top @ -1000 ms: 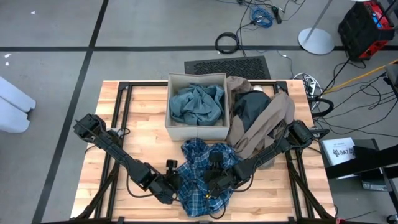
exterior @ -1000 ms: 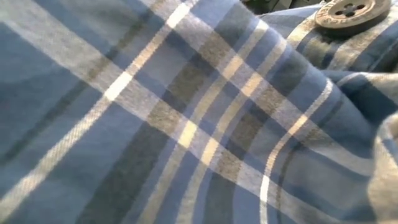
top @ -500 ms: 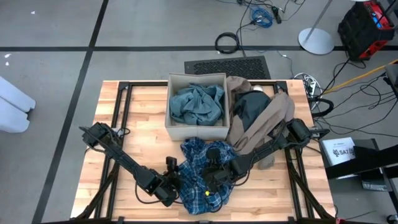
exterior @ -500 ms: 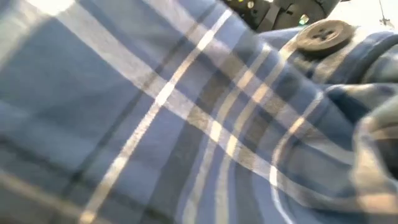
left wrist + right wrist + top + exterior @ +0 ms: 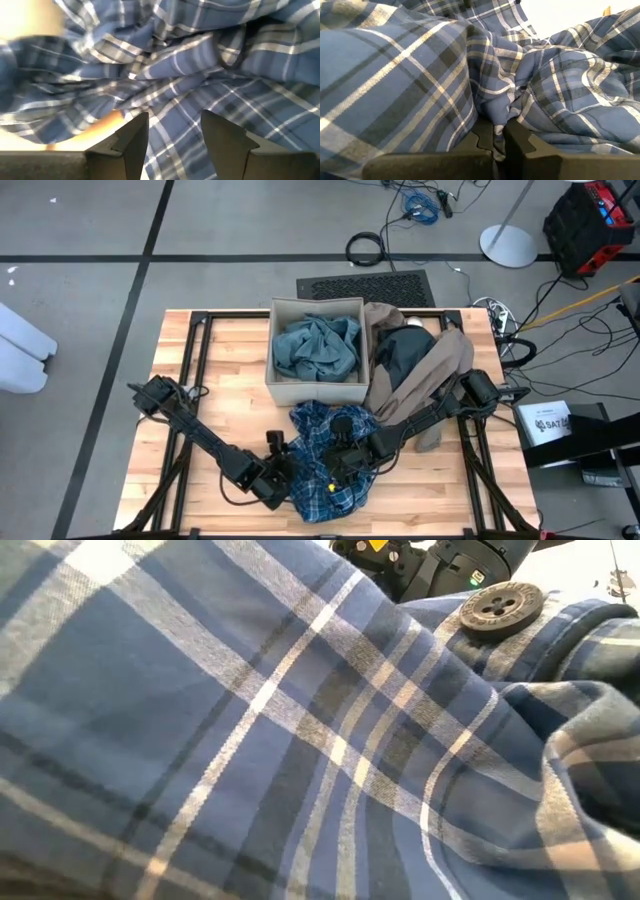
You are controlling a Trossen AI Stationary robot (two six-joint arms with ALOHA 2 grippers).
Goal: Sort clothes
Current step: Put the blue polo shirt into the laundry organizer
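A: From above, the whole wooden table (image 5: 215,380) is laid out. The tan cardboard box (image 5: 316,388) sits at the back middle with the teal-green piece (image 5: 316,348) bunched inside it.

B: And just right of the box, the taupe-brown piece (image 5: 440,375) drapes over the dark black-green piece (image 5: 398,352). None of that shows in the other three cameras.

A: Right, they see only plaid. The blue-white plaid shirt (image 5: 330,458) lies crumpled at the front middle of the table, below the box, with both arms reaching into it.

B: Left gripper (image 5: 283,472) sits at the shirt's left edge. Overhead you can't read its fingers, but its wrist camera can: the two fingers (image 5: 132,137) stand spread apart, shirt (image 5: 200,75) just ahead of them, nothing between.

A: Right gripper (image 5: 345,463) is on top of the heap. Its wrist camera shows the fingers (image 5: 485,135) pressed together, pinching a fold of the shirt (image 5: 410,75).

B: The table-level camera is smothered by shirt cloth (image 5: 250,740), yet it catches one small detail the others lack: a grey button (image 5: 502,607), with dark arm hardware (image 5: 450,560) behind it.
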